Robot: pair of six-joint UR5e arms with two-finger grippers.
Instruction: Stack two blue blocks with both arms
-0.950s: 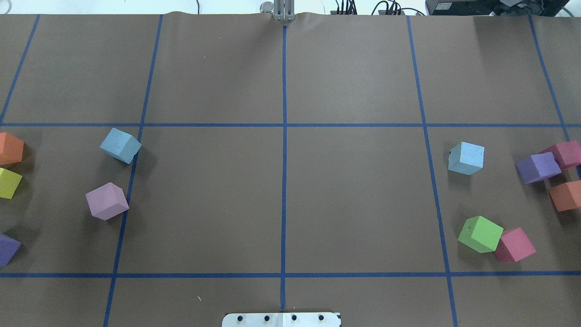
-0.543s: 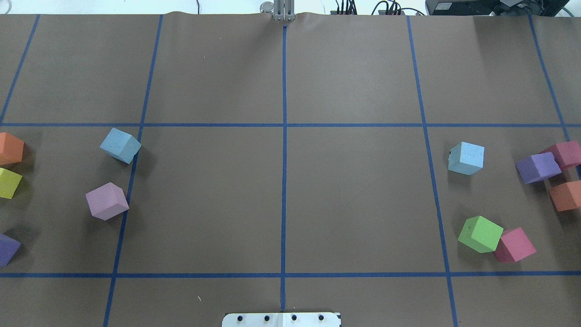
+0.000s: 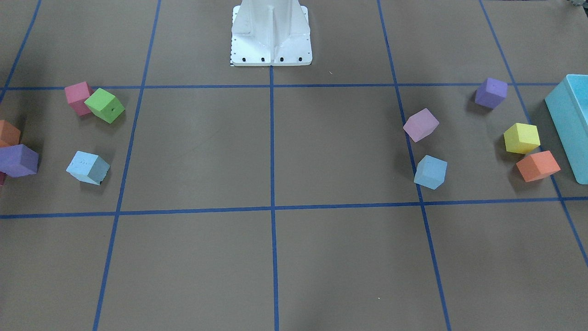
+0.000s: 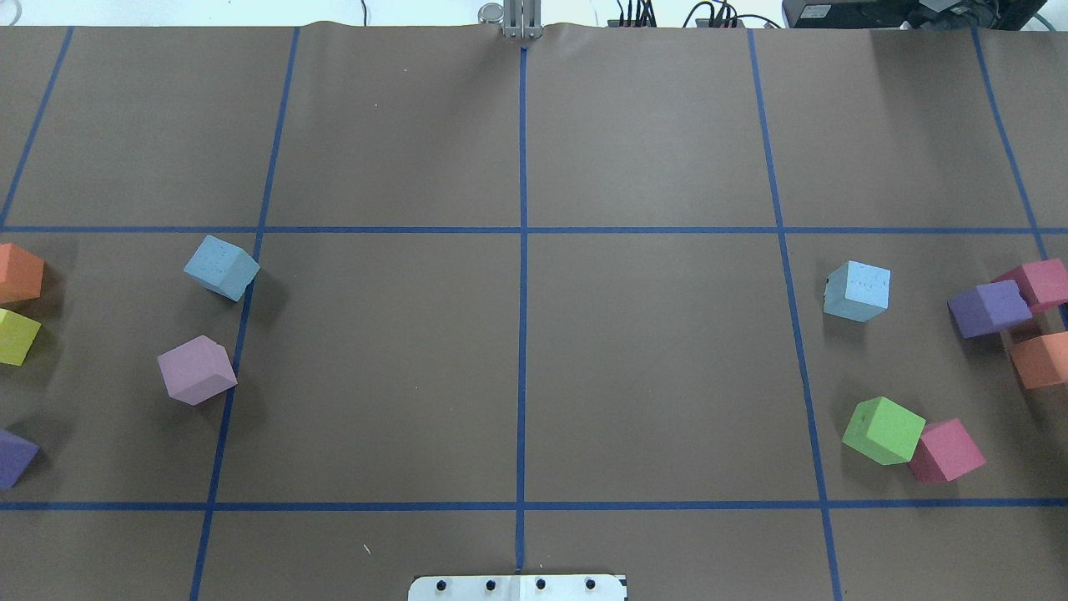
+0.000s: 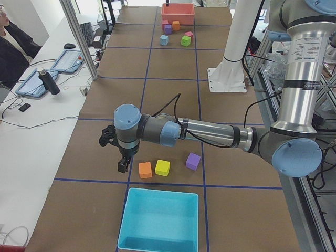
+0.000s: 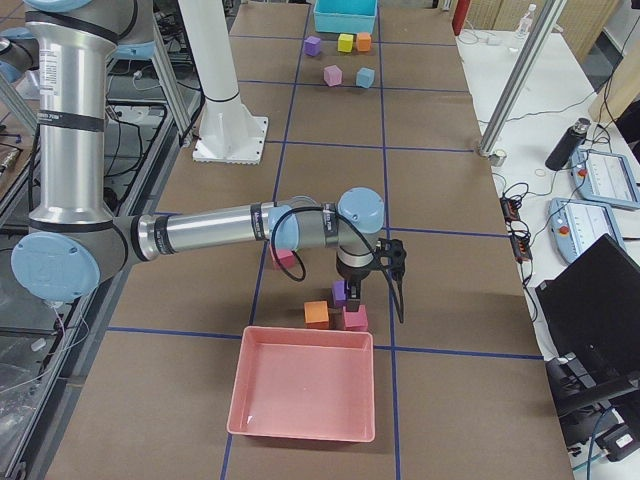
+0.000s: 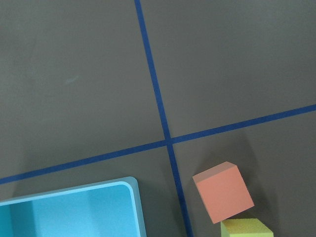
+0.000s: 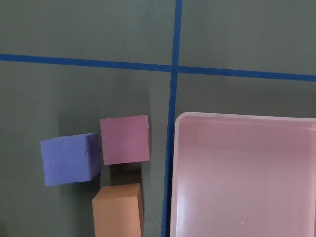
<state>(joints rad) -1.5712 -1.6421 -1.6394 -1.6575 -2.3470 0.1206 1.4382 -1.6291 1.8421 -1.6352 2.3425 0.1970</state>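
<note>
Overhead, one blue block (image 4: 221,267) sits mid-left on the counter (image 4: 375,376) nearer the left arm (image 5: 210,134), the other blue block (image 4: 857,290) mid-right nearer the right arm (image 6: 200,232); whether the jaws are open cannot be told.

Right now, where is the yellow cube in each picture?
Front-facing: yellow cube, right side.
Overhead: left edge.
Exterior left: lower middle.
Exterior right: far, top.
Left wrist: bottom edge.
Right wrist: not in it.
Landmark: the orange cube beside it.
</note>
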